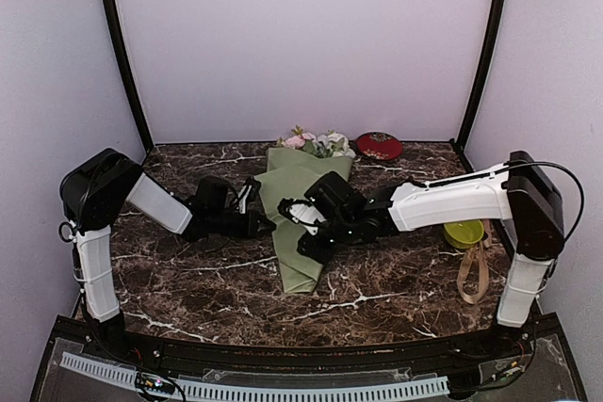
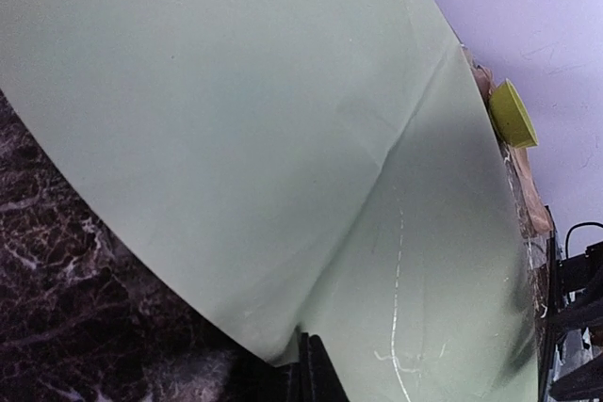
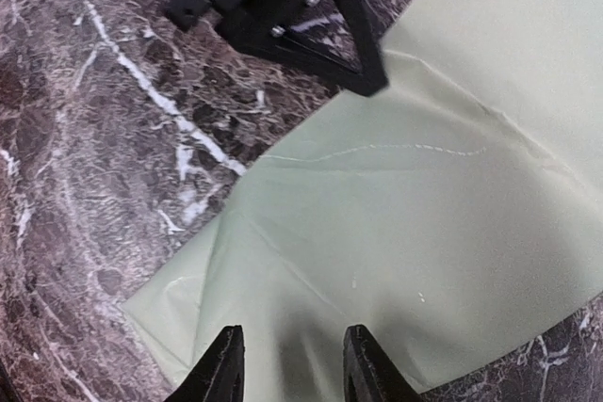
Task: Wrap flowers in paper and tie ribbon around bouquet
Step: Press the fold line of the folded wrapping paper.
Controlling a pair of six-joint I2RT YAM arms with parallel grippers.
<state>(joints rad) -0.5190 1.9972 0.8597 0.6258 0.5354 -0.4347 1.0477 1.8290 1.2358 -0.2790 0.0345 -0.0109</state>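
Note:
The bouquet (image 1: 300,181) lies on the dark marble table as a long sage-green cone. The flowers (image 1: 316,143), pink and white, show at its far wide end. My left gripper (image 1: 268,225) is at the cone's left edge, shut on the paper (image 2: 236,138), whose fold runs down into the closed fingertips (image 2: 316,374). My right gripper (image 1: 308,248) hovers open over the cone's narrow near part, its two fingers (image 3: 224,364) spread above the paper (image 3: 405,233) with nothing held. In the right wrist view the left gripper (image 3: 372,82) touches the paper's edge. The ribbon (image 1: 474,270) lies loose at the right.
A yellow-green bowl (image 1: 464,233) sits beside the ribbon, under the right arm's elbow. A red round dish (image 1: 379,145) stands at the back next to the blooms. Pale walls and black frame posts close in the table on three sides.

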